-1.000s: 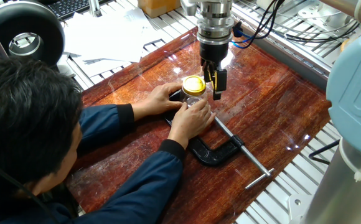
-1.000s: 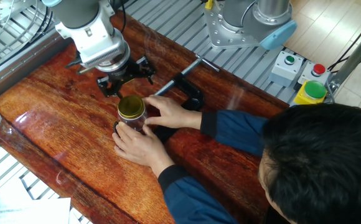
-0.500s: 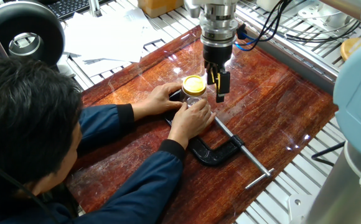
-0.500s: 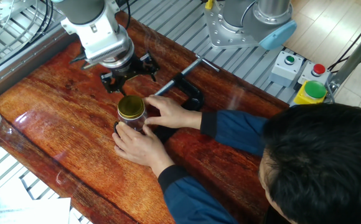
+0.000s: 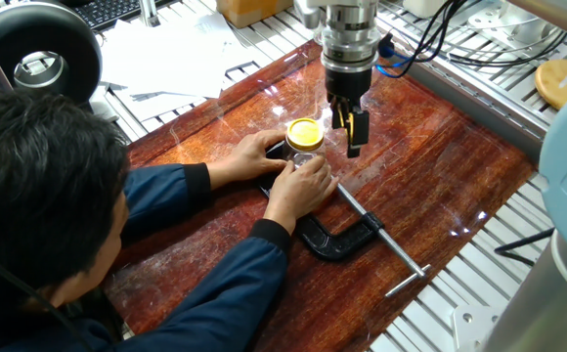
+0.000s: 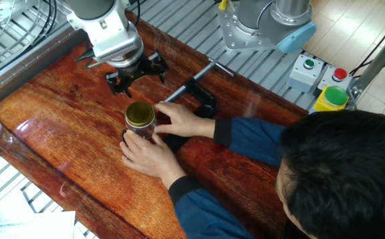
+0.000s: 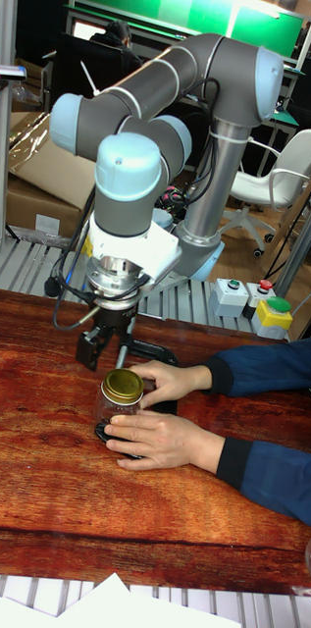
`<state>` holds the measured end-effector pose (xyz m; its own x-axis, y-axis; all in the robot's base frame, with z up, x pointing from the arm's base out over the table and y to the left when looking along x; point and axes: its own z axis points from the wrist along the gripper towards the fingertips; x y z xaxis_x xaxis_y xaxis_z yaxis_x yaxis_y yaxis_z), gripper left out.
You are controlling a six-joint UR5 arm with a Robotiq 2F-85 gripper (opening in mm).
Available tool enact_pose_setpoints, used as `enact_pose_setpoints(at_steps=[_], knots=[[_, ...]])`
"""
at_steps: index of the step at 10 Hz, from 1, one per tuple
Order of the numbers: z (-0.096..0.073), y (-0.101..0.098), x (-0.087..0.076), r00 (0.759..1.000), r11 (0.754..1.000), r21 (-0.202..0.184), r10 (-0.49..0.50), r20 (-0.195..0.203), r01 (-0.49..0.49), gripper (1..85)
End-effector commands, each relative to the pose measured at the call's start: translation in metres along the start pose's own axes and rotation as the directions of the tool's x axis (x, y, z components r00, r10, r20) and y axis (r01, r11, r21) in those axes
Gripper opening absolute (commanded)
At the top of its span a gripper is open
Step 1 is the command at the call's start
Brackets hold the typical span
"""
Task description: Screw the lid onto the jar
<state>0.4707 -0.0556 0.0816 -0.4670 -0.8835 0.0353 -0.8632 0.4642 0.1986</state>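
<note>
The jar (image 5: pixel 304 155) stands on the red-brown wooden table (image 5: pixel 430 166) with the yellow lid (image 5: pixel 304 130) sitting on its mouth. A person's two hands (image 5: pixel 298 186) wrap around the glass body. My gripper (image 5: pixel 346 129) hangs just beside the lid, to its right in this view, open and empty. In the other fixed view the spread fingers (image 6: pixel 116 85) of the gripper (image 6: pixel 137 74) sit behind the lid (image 6: pixel 140 114), apart from it. The tall fixed view shows the gripper (image 7: pixel 104 355) slightly above and left of the lid (image 7: pixel 122 386) and jar (image 7: pixel 114 410).
A black C-clamp (image 5: pixel 340 238) lies on the table close behind the person's hands. The person's head and blue sleeves (image 5: pixel 166 254) fill the near side. A tan wooden disc (image 5: pixel 560 80) rests on the metal frame. A button box (image 6: pixel 328 98) sits by the arm's base.
My gripper has drawn away from the lid, sideways and a little higher, staying open. The hands, jar and lid have not moved.
</note>
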Motion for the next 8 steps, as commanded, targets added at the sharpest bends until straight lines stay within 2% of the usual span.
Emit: enact_pose_setpoints(at_steps=[1,3,5,7,8], knots=[[-0.014,-0.019,0.000,0.998,0.997,0.050,-0.050,-0.027,0.051,85.0],[-0.024,-0.032,-0.016,0.996,0.993,0.079,-0.081,-0.033,0.084,85.0],[-0.025,-0.040,-0.034,0.995,0.991,0.096,-0.097,-0.020,0.099,85.0],[-0.021,-0.036,-0.051,0.994,0.992,0.075,-0.105,0.009,0.104,85.0],[-0.018,-0.036,-0.054,0.994,0.992,0.068,-0.107,0.007,0.106,85.0]])
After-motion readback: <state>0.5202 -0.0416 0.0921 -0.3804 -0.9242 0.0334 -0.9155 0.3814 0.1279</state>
